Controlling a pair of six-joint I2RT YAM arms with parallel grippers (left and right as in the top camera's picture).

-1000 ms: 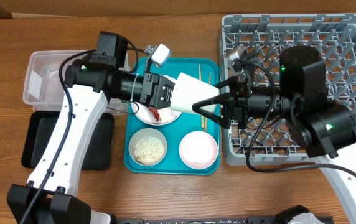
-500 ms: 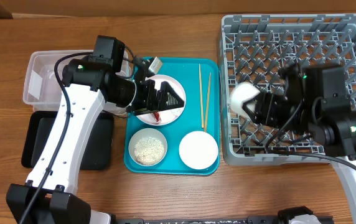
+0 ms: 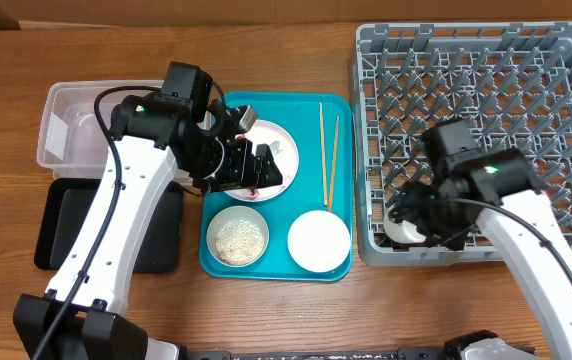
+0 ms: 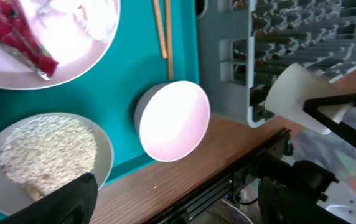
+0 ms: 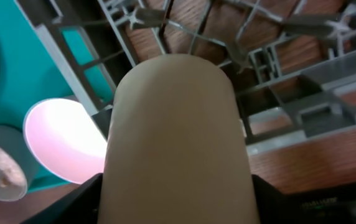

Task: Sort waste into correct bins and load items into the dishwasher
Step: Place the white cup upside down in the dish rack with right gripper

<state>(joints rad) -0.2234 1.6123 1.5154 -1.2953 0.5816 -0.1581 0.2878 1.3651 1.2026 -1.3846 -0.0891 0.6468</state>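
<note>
The right tool (image 3: pixel 413 222) is opening around the cup (image 5: pixel 177 137), low in the rack's (image 3: pixel 476 33) front-left corner. The left tool (image 4: pixel 178 186) hangs spread above the tray (image 4: pixel 114 86). The cup is probably light, rigid and slick, so hold it mid-wall; pegs and the rack wall leave little room.

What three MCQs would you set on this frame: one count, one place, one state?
1. How many chopsticks lie on the teal tray? A) one B) two C) four
2. Where is the white cup? A) on the teal tray B) across the chopsticks C) at the dish rack
3. The right gripper is: A) opening around the white cup B) open, empty C) shut on a chopstick
Key: B, two lie side by side; C, it is at the rack's corner; A, it is opening around the cup.
</note>
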